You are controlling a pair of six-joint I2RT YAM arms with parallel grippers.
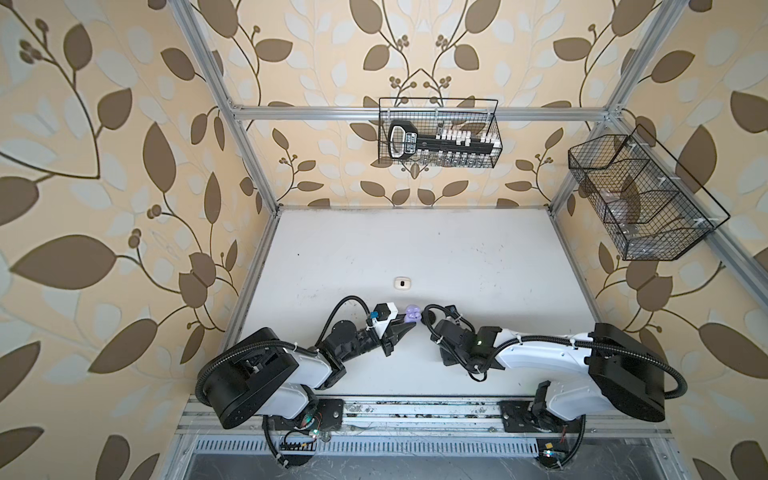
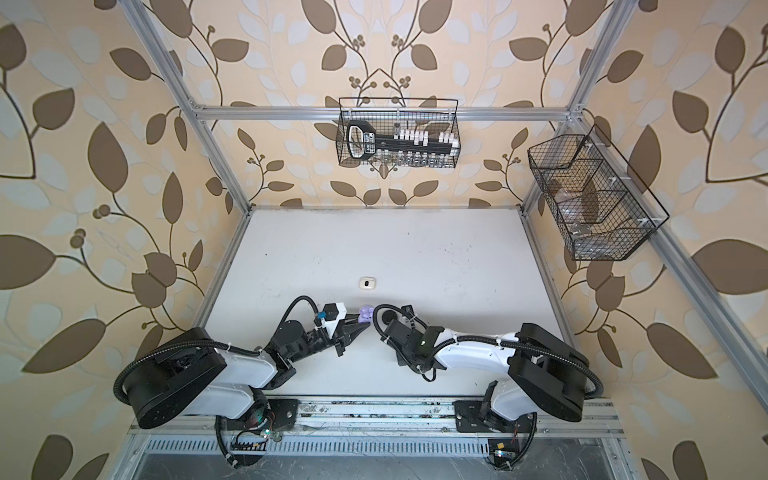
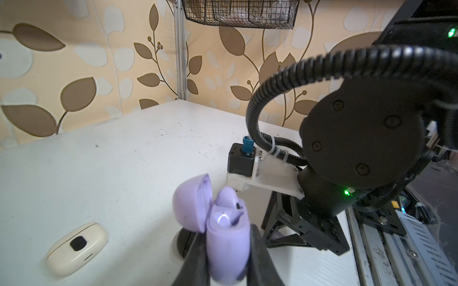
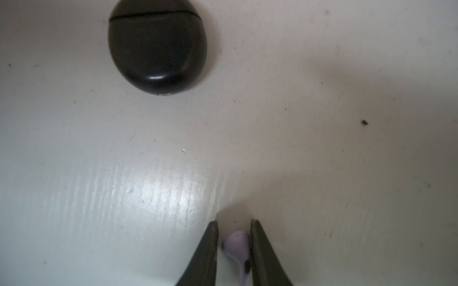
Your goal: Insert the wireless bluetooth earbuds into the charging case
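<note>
My left gripper [image 3: 226, 237] is shut on the lavender charging case [image 3: 228, 247] and holds it off the table with its lid [image 3: 190, 198] swung open. One lavender earbud [image 3: 226, 198] sits in the case. In both top views the case [image 1: 412, 312] [image 2: 365, 313] shows between the two wrists. My right gripper [image 4: 234, 224] points down at the table. Its jaws stand narrowly apart around a second lavender earbud [image 4: 236, 244] lying there. One finger touches the earbud and a thin gap is left at the other. In both top views the right wrist hides this gripper's tips.
A shut black case [image 4: 157, 47] [image 2: 389, 317] lies on the table close to both grippers. A shut white case [image 1: 402, 283] [image 3: 76, 250] lies a little further back. Wire baskets hang on the back rail [image 1: 438, 133] and on the right rail [image 1: 640, 199].
</note>
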